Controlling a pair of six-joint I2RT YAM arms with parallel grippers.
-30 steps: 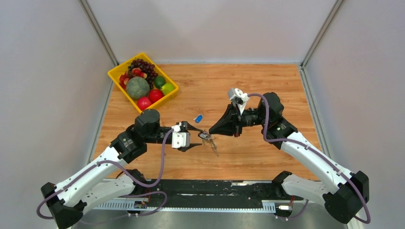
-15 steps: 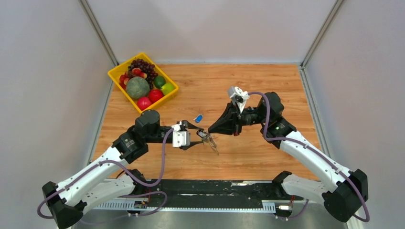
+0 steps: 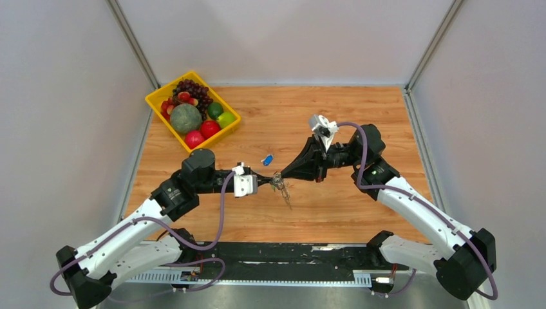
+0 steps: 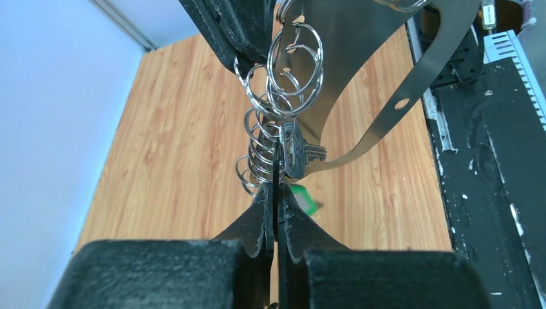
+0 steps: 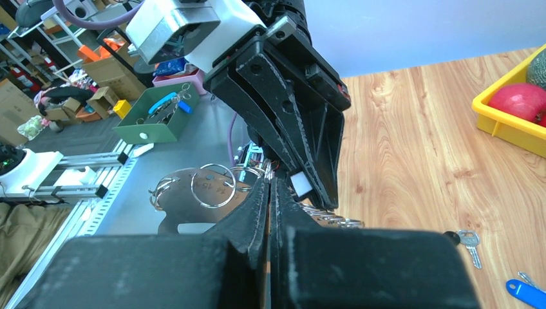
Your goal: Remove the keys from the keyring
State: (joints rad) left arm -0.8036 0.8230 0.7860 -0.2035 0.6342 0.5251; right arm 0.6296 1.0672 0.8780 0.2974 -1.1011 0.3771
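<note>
The keys [image 3: 284, 192] hang in a small bunch in mid-air between both grippers, over the middle of the table. My left gripper [image 3: 272, 179] comes from the left and is shut on a thin dark flat piece of the bunch, seen edge-on in the left wrist view [image 4: 278, 190]. Just past its tips sit a black-headed key [image 4: 293, 152], a green tag [image 4: 304, 199] and several stacked silver rings of the keyring [image 4: 261, 158]. My right gripper [image 3: 281, 176] is shut on the keyring, its fingertips [image 5: 269, 183] against the rings and a flat metal plate [image 5: 187, 199].
A yellow basket [image 3: 156, 98] of fruit stands at the back left. A blue tag [image 3: 267, 159] lies on the table just behind the grippers, also in the right wrist view [image 5: 521, 287]. One loose key [image 5: 470, 243] lies beside it.
My left gripper was open around the bunch and has closed on it. The right gripper has stayed in place, still shut.
</note>
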